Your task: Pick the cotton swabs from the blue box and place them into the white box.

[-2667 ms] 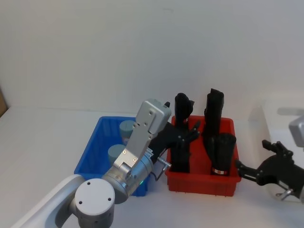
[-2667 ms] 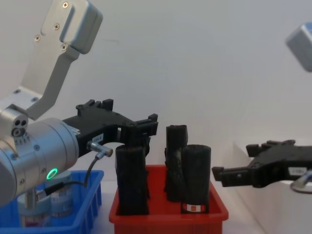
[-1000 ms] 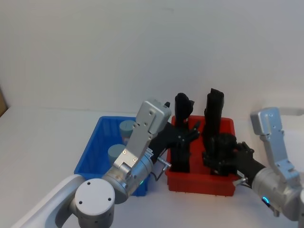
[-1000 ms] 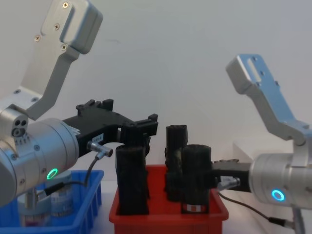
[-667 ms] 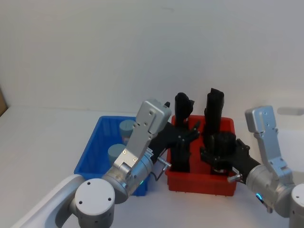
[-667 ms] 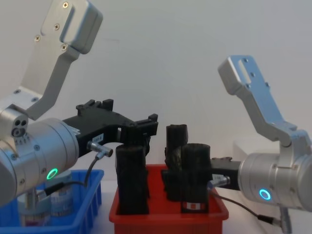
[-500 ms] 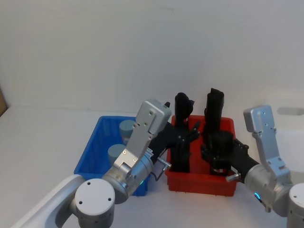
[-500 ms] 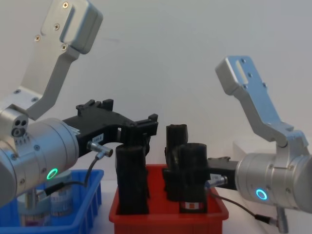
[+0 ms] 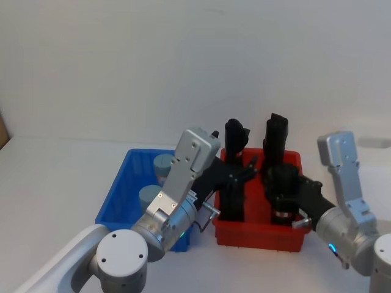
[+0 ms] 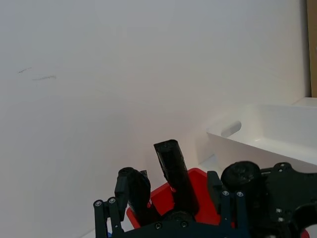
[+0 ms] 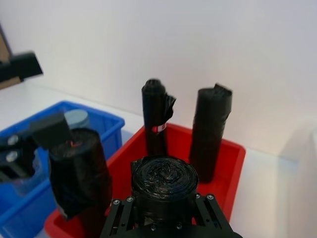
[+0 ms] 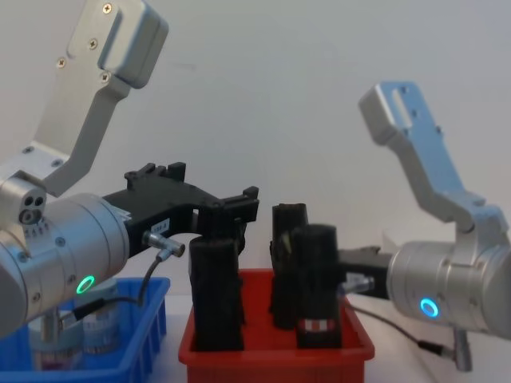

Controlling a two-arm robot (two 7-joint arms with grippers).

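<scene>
Right gripper (image 9: 285,195) jaws grasping near-right roll (image 9: 279,176) in red bin (image 9: 256,238); left gripper (image 9: 244,171) jaws released over bin's left side; swabs (image 9: 149,195) in blue box (image 9: 113,198)

Two grey-lidded cotton swabs (image 9: 165,163) upright in the blue box (image 9: 113,191)

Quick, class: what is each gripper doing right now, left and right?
Left gripper: open, holding nothing, over the red bin.
Right gripper: shut on a black roll.

2 cotton swabs (image 9: 164,165), 4 blk rolls (image 9: 276,137), 1 ea. blue box (image 9: 115,196), red bin (image 9: 259,235), white box (image 10: 257,148)
</scene>
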